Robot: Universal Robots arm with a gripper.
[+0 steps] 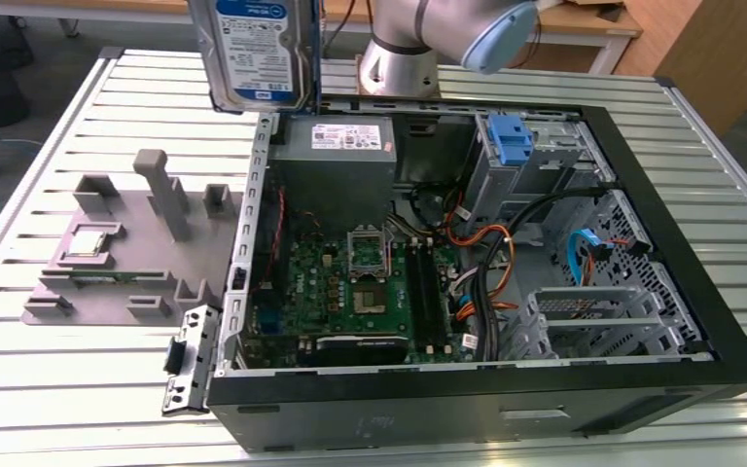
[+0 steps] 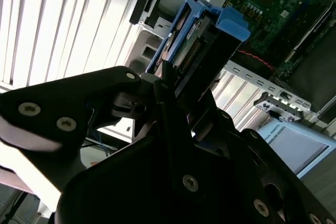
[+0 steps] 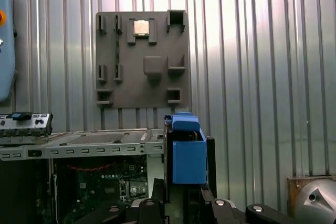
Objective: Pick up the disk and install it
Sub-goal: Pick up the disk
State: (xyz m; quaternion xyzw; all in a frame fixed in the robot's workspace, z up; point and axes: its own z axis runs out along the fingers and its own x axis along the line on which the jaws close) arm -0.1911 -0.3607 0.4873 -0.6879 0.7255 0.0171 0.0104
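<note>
Closest to me is the black front of the open computer case point(image 1: 478, 413), lying on its side on the slatted metal table point(image 1: 62, 389). Looking into it, the green motherboard point(image 1: 347, 292) covers the floor. A bare silver drive cage point(image 1: 594, 311) sits on the exterior view's right. Further in, a blue carrier point(image 1: 510, 141) stands in a bay beside the power supply point(image 1: 341, 146). On the exterior view's left, just beside the case, lies the grey fixture tray point(image 1: 127, 253), with a small silver chip point(image 1: 88, 240) in one pocket. Beyond all that, at the back, the arm point(image 1: 465, 34) has the disk point(image 1: 260, 49) in the air. It hangs on edge, label facing me, above the case's far corner on the exterior view's left, touching neither case nor table. In the second wrist view the gripper point(image 2: 184, 87) has its black fingers point(image 2: 163, 80) clamped on either side of the disk's end, and the blue rails point(image 2: 220, 19) stick out past them towards the case below. I'd say the pickup is finished and this is the carry, with the install not yet begun. Installing calls for lining the rails up squarely with an open bay and keeping clear of the orange and black cables point(image 1: 504, 243) strung across the middle. It also calls for a straight slide in, since a tilted carrier would likely jam.
</note>
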